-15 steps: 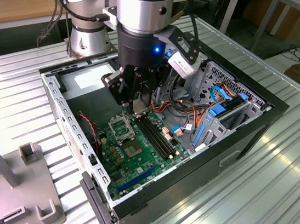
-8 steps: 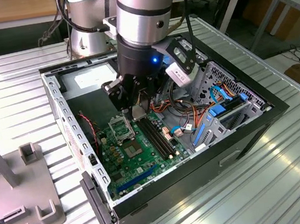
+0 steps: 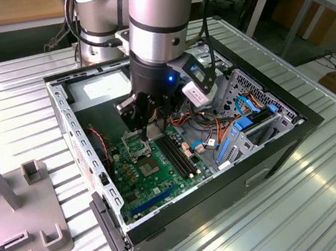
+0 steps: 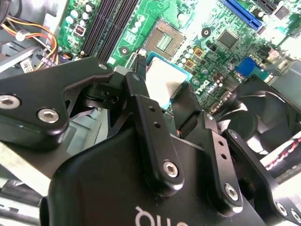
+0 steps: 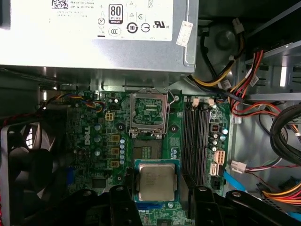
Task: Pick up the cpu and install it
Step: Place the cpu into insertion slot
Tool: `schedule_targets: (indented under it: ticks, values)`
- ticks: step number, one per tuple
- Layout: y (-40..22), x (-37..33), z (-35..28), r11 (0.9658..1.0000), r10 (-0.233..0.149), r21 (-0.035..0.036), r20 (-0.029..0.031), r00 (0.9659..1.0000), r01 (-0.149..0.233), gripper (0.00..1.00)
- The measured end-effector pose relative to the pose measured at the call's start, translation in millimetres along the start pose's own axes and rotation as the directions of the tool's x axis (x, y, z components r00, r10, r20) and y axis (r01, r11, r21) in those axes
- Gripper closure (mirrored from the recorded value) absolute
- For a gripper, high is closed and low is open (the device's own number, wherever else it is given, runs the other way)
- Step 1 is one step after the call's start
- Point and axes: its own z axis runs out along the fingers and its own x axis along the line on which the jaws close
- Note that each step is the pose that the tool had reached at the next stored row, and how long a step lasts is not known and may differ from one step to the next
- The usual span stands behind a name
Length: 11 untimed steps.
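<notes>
In the exterior view, the black two-finger gripper point(image 3: 147, 121) hangs inside the open black computer case point(image 3: 239, 195), over the middle of the green motherboard point(image 3: 157, 185). In the second wrist view, its fingers point(image 4: 143, 110) pinch the small square silver-topped cpu point(image 4: 162, 77) by two opposite edges. In the first wrist view, the cpu is above the board, apart from the open silver socket frame point(image 5: 148, 113) beside the grey power-supply box point(image 5: 94, 47).

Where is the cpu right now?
In both wrist views the cpu is held in the gripper above the green motherboard, not yet in the open socket.
</notes>
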Motion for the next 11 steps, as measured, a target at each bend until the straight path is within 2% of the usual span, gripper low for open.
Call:
schedule_targets:
  ticks: [5,11]
  values:
    - [0.5,1.7,9.4,1.0000,0.000,-0.0002,-0.0018,1.0000,0.000,0.53]
    - [2.2,3.2,24.3,1.0000,0.001,0.0000,-0.0024,1.0000,-0.001,0.53]
